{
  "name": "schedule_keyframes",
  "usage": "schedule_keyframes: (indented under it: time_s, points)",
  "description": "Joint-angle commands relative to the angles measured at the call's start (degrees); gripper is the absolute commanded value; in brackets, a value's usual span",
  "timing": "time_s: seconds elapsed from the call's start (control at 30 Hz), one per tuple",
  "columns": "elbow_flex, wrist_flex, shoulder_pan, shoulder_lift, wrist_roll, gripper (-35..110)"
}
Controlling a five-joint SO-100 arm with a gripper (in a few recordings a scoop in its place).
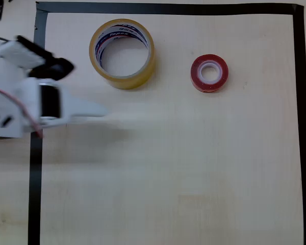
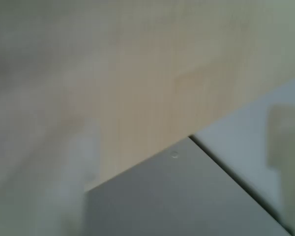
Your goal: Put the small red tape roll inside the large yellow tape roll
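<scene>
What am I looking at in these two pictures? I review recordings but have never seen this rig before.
The overhead view looks straight down on a wooden table marked off with black tape. The white machine at the left edge is a small robot arm; its gripper reaches inward and holds nothing. The large yellow tape roll lies flat, and the small red tape roll lies apart to its right. The other picture comes from a camera on the arm's wrist: blurred, showing tabletop and grey surfaces.
</scene>
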State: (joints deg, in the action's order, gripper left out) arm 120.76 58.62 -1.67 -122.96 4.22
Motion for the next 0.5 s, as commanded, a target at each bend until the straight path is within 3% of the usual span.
schedule_keyframes:
  time_s: [0.0,0.47]
  points:
    - [-20.39,4.75,-1.93,14.85,2.55,17]
    - [-62.05,17.49,-4.57,51.86,18.81,22]
